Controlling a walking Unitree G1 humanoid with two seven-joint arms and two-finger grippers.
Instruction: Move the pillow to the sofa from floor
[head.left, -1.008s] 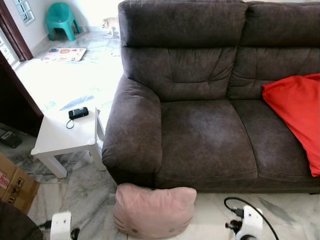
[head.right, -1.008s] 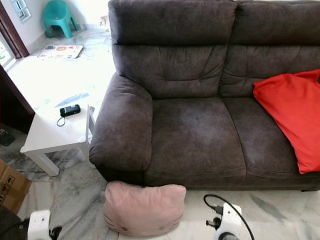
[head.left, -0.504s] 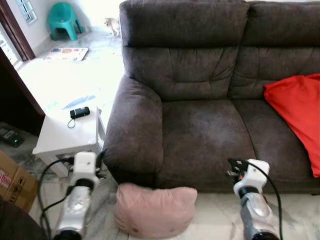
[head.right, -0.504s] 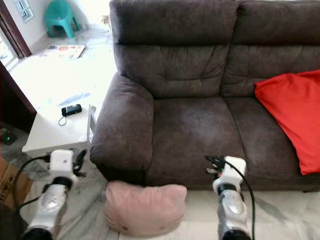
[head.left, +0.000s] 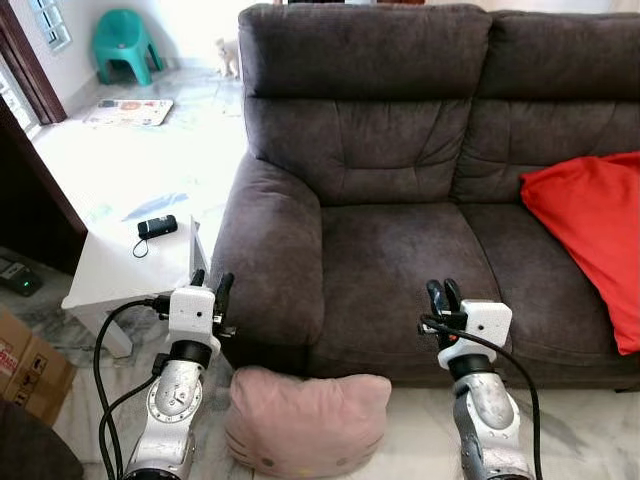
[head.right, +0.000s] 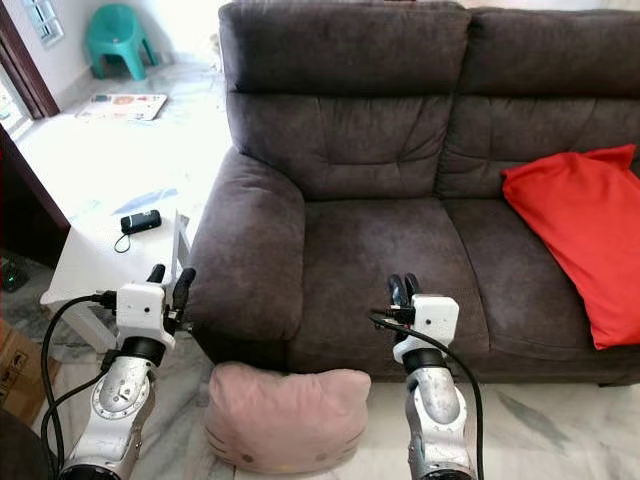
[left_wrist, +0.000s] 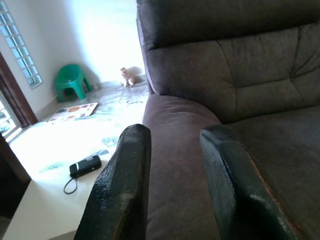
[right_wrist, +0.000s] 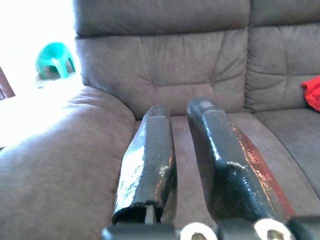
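Pink pillow (head.left: 306, 423): on the floor, against the sofa (head.left: 400, 250) front, below the armrest.
Left gripper (head.left: 208, 288): raised beside the armrest, fingers parted, empty.
Right gripper (head.left: 439, 295): raised before the seat cushion, fingers nearly together, holding nothing.
Risk: pillow sits low between both arms; a one-sided pinch may let the soft cover slip.
Also: white side table (head.left: 120, 270) near the left arm.
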